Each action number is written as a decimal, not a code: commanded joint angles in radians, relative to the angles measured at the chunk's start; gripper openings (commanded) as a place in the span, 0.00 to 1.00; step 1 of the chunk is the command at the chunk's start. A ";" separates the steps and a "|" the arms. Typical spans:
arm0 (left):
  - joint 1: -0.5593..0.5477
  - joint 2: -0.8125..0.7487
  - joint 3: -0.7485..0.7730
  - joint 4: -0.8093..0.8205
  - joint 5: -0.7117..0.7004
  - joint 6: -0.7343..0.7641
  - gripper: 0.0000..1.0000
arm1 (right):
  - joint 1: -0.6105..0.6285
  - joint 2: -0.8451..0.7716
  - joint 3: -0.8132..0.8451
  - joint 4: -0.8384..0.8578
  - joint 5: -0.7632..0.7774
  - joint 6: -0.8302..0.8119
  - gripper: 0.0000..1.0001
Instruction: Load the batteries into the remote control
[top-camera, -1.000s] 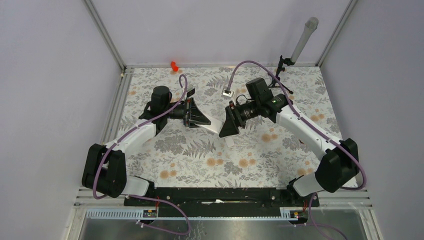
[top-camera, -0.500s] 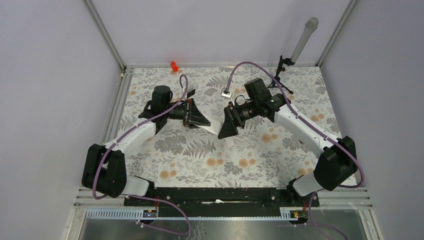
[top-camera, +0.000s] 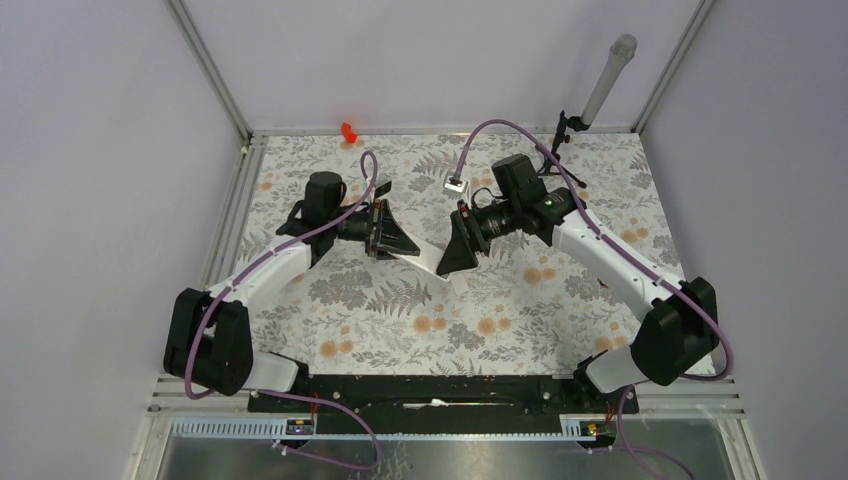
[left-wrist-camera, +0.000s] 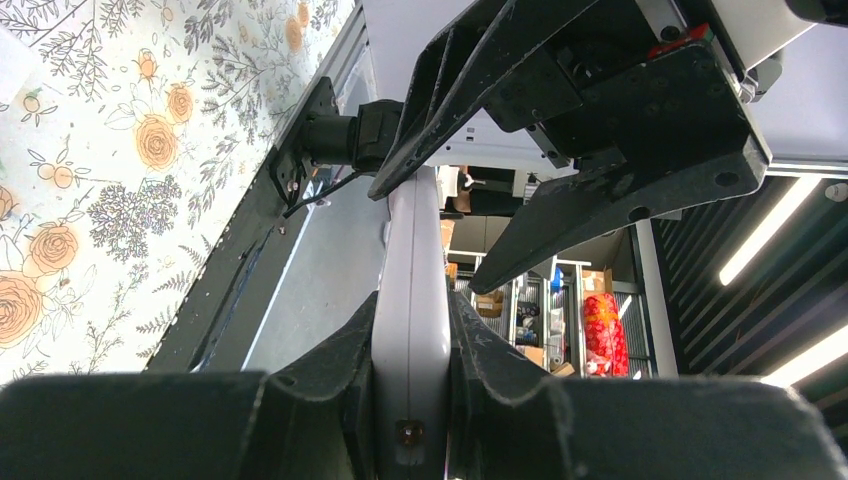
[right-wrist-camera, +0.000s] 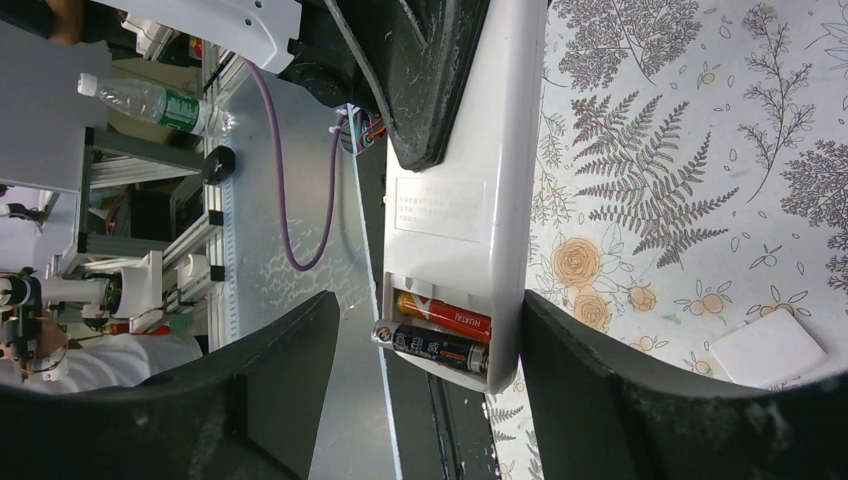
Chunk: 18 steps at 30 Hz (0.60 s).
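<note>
Where the two arms meet above the floral tabletop (right-wrist-camera: 700, 120), contents run as follows.

- Left claw (left-wrist-camera: 412, 310): narrowed onto the remote control (right-wrist-camera: 470, 150), pinching its broad faces near one end. It likely serves as the fixture, holding the handset off the tabletop so the other end stays free.
- Remote control: white, held in the air between the claws, label side and uncovered battery bay (right-wrist-camera: 440, 335) facing the right wrist camera.
- Batteries (right-wrist-camera: 450, 318): two, both lying in the bay side by side. The red-orange one sits deeper; the black one (right-wrist-camera: 435, 345) lies at the outer edge, its metal end poking past the bay wall, so probably not fully seated.
- Right claw (right-wrist-camera: 430, 298): spread wide, straddling the bay end and holding nothing, apparently placed to press the black cell home.
- White square plate (right-wrist-camera: 768, 350): flat on the tabletop just beyond the right claw, possibly the bay cover.
</note>
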 joint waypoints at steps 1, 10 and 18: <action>0.007 -0.013 0.049 0.025 0.003 0.019 0.00 | 0.007 -0.024 0.000 0.026 -0.043 -0.003 0.72; 0.007 -0.020 0.058 0.025 -0.003 0.012 0.00 | 0.007 -0.013 0.002 -0.019 -0.028 -0.052 0.75; 0.007 -0.021 0.064 0.025 0.000 0.013 0.00 | 0.007 -0.002 0.016 -0.063 -0.006 -0.094 0.74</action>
